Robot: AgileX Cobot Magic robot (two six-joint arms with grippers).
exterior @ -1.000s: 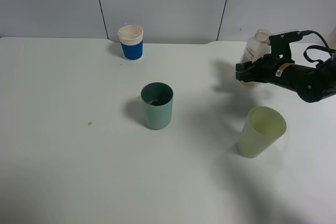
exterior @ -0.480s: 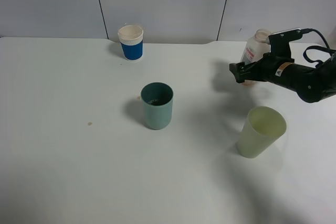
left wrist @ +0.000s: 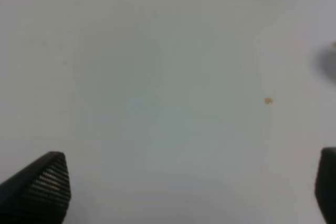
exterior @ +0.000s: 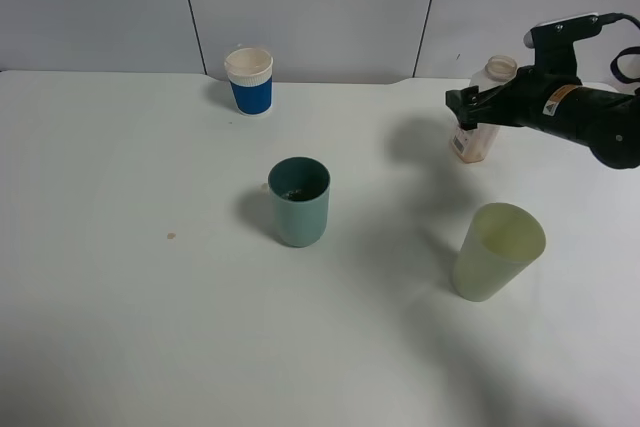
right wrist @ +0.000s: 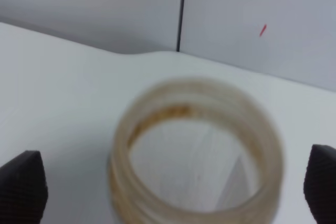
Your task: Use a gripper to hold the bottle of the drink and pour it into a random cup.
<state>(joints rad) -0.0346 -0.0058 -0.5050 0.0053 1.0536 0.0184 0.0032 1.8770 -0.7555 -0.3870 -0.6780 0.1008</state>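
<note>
Open gripper [exterior: 465, 105] above bottle [exterior: 480, 132]

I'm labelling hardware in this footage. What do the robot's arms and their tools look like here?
Only the right arm shows in the high view: glossy black covering, a small orange-yellow marking, a looping black cable and a white-topped black block above. Its right tool is black. In the wrist views, the fingertips of both tools are black with a fine ribbed texture.

Bottle label: pink print is seen on the small clear plastic bottle [exterior: 482, 119], too small to be read.
Arm sticker: an orange sticker on the black robot arm [exterior: 585, 117] cannot be read.
</note>
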